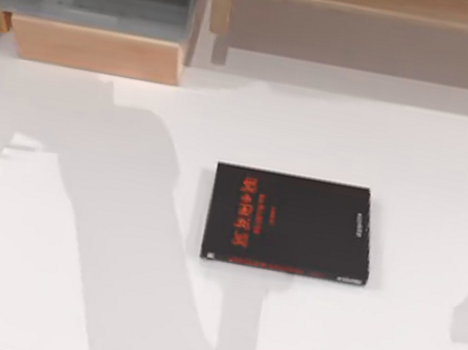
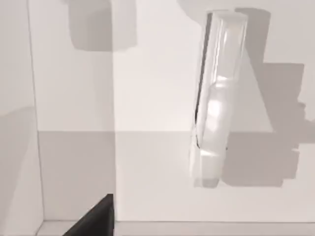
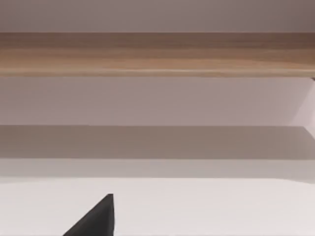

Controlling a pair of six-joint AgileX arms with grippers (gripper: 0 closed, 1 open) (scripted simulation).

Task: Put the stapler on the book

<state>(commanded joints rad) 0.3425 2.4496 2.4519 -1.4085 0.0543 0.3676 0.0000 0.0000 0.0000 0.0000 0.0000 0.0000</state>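
The black book (image 1: 291,224) with red lettering lies flat near the middle of the white table (image 1: 188,330) in the top view. In the left wrist view the stapler (image 2: 216,98), a narrow white elongated object with squared ends, rests on the white surface and casts a grey shadow to one side. A black piece of my left gripper (image 2: 93,221) shows at the edge of that view, well apart from the stapler. My right gripper (image 3: 93,221) appears as a black piece in the right wrist view, facing the back of the table.
An open wooden drawer unit (image 1: 93,46) stands at the back left. A long wooden shelf (image 1: 378,28) runs along the back right and shows as a wooden ledge (image 3: 157,54) in the right wrist view. Arm shadows fall across the tabletop.
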